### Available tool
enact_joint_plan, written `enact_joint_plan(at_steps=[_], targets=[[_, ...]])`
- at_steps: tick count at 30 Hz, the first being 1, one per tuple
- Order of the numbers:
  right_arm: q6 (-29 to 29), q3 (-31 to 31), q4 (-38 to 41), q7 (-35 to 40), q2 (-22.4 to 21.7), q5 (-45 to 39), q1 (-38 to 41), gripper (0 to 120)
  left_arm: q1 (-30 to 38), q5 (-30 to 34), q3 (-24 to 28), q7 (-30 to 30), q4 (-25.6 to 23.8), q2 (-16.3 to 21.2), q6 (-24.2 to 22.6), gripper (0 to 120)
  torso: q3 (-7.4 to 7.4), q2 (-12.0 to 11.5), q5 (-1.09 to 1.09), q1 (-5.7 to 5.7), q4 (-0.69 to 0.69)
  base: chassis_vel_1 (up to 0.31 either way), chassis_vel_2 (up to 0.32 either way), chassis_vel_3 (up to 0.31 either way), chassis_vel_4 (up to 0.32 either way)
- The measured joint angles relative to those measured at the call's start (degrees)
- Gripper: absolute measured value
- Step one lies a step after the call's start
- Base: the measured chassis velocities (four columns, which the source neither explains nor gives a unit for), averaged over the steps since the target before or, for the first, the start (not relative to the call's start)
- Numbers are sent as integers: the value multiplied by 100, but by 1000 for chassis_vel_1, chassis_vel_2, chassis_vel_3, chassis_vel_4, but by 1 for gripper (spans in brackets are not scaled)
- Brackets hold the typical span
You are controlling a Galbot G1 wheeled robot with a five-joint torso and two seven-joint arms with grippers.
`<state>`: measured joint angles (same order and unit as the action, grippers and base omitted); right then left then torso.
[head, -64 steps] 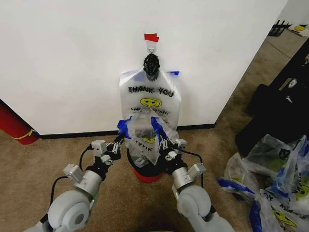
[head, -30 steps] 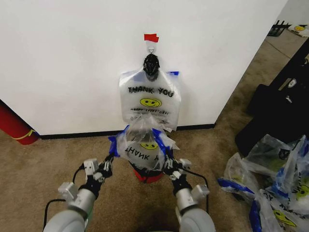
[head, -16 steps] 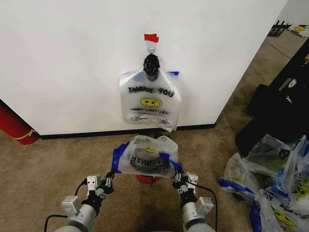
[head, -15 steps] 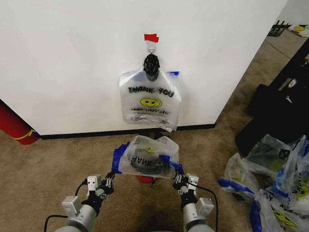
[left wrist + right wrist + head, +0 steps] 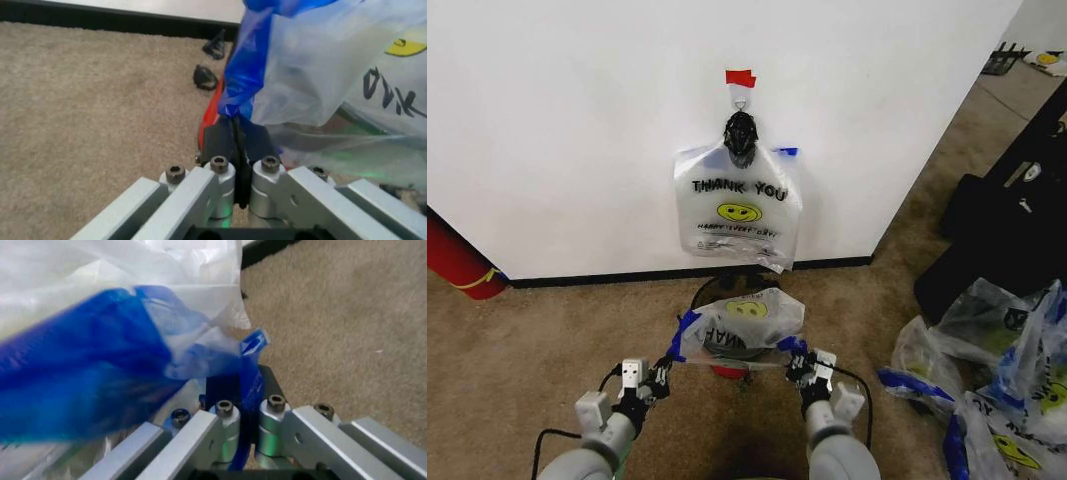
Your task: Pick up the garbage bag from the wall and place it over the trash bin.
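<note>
Your left gripper (image 5: 664, 375) and right gripper (image 5: 797, 368) each clamped on the garbage bag (image 5: 742, 325), bag stretched between them, above the trash bin (image 5: 730, 371).

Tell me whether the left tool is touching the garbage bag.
Touching. The left wrist view shows the left tool shut on a blue edge of the garbage bag, the plastic pinched between its fingers.

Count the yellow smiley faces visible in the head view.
5: one on the THANK YOU bag hanging on the wall, one on the garbage bag held over the trash bin, two in the heaped bags at right, one on the bag at the far top right. Folds may hide more.
</note>
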<state>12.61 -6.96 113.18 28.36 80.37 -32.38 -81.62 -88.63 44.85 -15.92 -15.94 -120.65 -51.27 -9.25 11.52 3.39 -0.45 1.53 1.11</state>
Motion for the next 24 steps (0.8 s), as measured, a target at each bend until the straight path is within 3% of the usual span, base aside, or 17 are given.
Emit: enact_joint_plan(at_steps=[5, 14, 17, 24], targets=[[313, 1, -176, 165, -23, -210, 283, 0, 350, -57, 237, -12, 197, -3, -177, 0, 0, 0, -1, 0, 0, 0, 0, 0, 0], [172, 27, -385, 143, 20, -35, 468, 0, 617, -363, 426, -115, 434, -80, -145, 0, 0, 0, 0, 0, 0, 0, 0, 0, 0], [-15, 12, -322, -20, -79, 247, 278, 0, 329, -427, 279, -95, 229, -45, -78, 0, 0, 0, 1, 0, 0, 0, 0, 0, 0], [-747, -126, -7, -587, -250, 1165, -423, 12, -684, -1060, -42, 1, -318, -82, 191, 25, -2, 0, 0, 0, -1, 0, 0, 0, 0]])
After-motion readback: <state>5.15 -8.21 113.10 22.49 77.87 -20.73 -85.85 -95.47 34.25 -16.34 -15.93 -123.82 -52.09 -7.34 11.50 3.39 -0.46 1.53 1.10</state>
